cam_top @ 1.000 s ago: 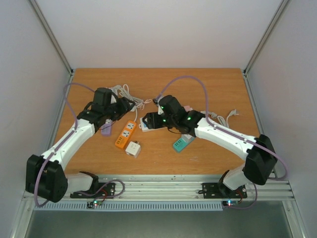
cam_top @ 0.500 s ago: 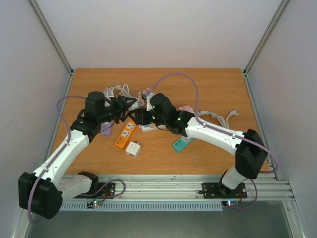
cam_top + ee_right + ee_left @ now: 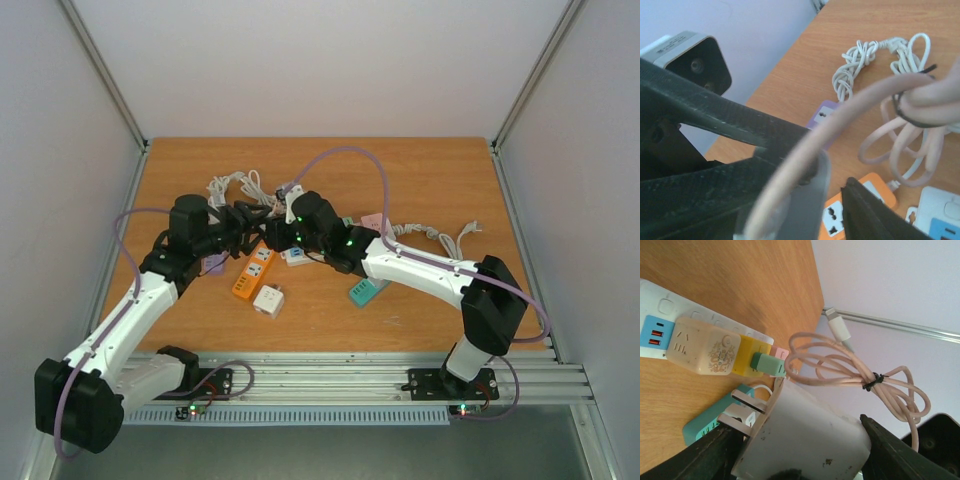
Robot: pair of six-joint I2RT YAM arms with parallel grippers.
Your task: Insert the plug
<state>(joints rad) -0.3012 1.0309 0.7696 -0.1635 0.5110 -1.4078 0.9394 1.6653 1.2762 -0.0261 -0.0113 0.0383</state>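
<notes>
Where the two arms meet over the middle of the desk (image 3: pixel 430 180), the left fingers (image 3: pixel 252 218) are closed on a white plug (image 3: pixel 805 435), one finger pressed against each side of its body. Its metal prongs (image 3: pixel 742 407) stick out bare, clear of any socket, and point toward a teal power strip (image 3: pixel 699 422) lying on the wood. A pink cable (image 3: pixel 855 372), coiled and cinched with a dark tie, sits against the plug. Beyond lies a white power strip (image 3: pixel 660 302) carrying a beige cube adapter (image 3: pixel 700 347), with a yellow plug (image 3: pixel 747 357) and a green plug (image 3: pixel 767 365) beside it. The right fingers (image 3: pixel 280 233) sit just beside the left ones, and the pink cable loops close across them. They stand about half open and are closing; whether they grip it yet, I cannot tell. An orange power strip (image 3: pixel 254 271) lies near both.
</notes>
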